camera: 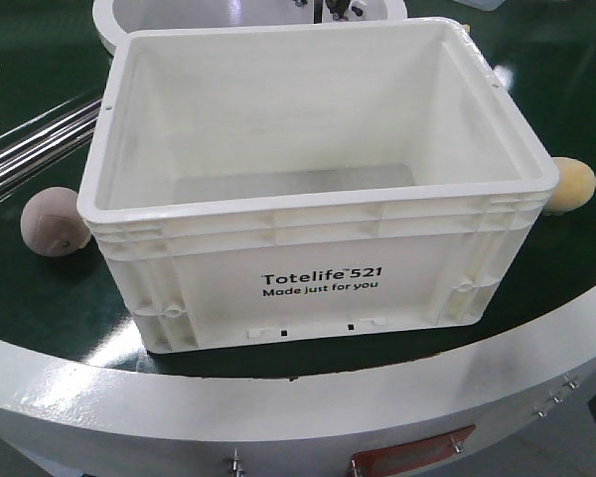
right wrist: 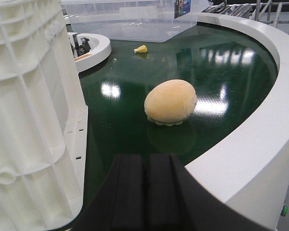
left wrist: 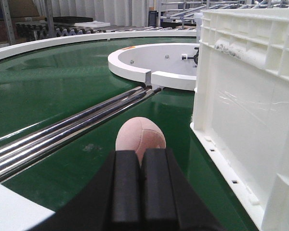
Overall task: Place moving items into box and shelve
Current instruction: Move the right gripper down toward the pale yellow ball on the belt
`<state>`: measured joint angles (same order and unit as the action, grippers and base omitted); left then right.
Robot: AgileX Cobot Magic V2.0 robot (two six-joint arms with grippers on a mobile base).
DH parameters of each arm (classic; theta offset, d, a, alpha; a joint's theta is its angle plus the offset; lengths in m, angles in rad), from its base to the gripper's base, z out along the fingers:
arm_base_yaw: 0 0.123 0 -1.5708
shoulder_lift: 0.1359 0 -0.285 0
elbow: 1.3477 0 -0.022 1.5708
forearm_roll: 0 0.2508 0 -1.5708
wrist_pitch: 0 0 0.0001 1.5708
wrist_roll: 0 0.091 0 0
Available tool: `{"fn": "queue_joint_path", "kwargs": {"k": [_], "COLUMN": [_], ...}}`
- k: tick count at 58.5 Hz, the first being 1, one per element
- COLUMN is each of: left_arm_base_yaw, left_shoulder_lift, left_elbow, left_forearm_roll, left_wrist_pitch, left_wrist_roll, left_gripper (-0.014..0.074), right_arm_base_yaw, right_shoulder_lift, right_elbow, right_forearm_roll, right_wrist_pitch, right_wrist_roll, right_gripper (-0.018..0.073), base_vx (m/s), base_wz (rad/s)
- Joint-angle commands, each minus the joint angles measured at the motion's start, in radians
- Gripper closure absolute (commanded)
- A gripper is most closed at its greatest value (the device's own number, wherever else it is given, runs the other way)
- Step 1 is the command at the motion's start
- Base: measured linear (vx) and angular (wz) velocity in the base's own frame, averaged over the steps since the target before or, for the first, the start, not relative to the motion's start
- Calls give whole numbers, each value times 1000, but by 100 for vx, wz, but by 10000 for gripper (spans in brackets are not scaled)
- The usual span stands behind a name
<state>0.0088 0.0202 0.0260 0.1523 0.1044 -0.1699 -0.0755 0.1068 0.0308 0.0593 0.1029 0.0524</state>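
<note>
A white open box (camera: 318,268) marked "Totelife 521" stands empty on the green conveyor. A pink ball (camera: 52,223) lies left of it; in the left wrist view the pink ball (left wrist: 140,136) lies just beyond my left gripper (left wrist: 142,153), which is shut and empty, with the box wall (left wrist: 250,110) to the right. A yellow bun-shaped item (camera: 569,185) lies right of the box; in the right wrist view the bun (right wrist: 171,102) sits ahead of my right gripper (right wrist: 147,158), which is shut and empty, next to the box wall (right wrist: 29,110).
Steel rails (left wrist: 62,130) run along the belt left of the box. A white inner ring (left wrist: 154,65) stands behind. The white outer rim (right wrist: 241,144) curves at right. A small yellow piece (right wrist: 140,49) and a clear bin (right wrist: 130,24) sit far back.
</note>
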Motion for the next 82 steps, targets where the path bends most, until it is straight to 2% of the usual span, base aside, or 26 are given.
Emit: {"fn": "queue_joint_path", "kwargs": {"k": [1,51,53,55,59,61,65,67,72,75,78,82], "left_arm_base_yaw": [1,1,1,0,-2,-3,-3,-3,-3,-3,-3,-3], "left_shoulder_lift": [13,13,13,13,13,13,13,13,17,42,92,183], "left_elbow": [-9,-9,-9,-9,-9,-11,-36,-77,-188,-275,-372,-472], "left_forearm_roll": [1,0,-38,-115,-249,-272,-224,-152,19,89,119,123], "left_wrist_pitch": [-81,-95,-104,-141,-221,-240,-257,-255,-237,-190,-112,-8], "left_wrist_roll": [-8,-13,-60,-148,-317,-361,-359,-322,-248,-241,-242,-243], "left_gripper": [603,603,603,603,603,603,603,603,603,603,603,603], "right_arm_base_yaw": [-4,-4,-4,-4,-4,-4,-4,-4,-4,-4,-4,-4], "right_shoulder_lift": [17,17,17,17,17,17,17,20,47,95,157,255], "right_elbow": [5,5,5,4,0,-11,-61,-101,-251,-358,-458,-637], "right_forearm_roll": [0,0,0,18,32,17,-28,-45,-78,-116,-143,-163], "right_wrist_pitch": [-84,-97,-109,-131,-258,-314,-359,-349,-250,-160,-62,76], "right_wrist_roll": [-8,-8,-8,8,7,-8,-20,-15,-16,-38,-52,-52], "right_gripper": [564,564,564,564,564,564,564,564,564,564,564,564], "base_vx": [0,0,0,0,0,0,0,0,0,0,0,0], "base_wz": [0,0,0,0,0,0,1,0,0,0,0,0]}}
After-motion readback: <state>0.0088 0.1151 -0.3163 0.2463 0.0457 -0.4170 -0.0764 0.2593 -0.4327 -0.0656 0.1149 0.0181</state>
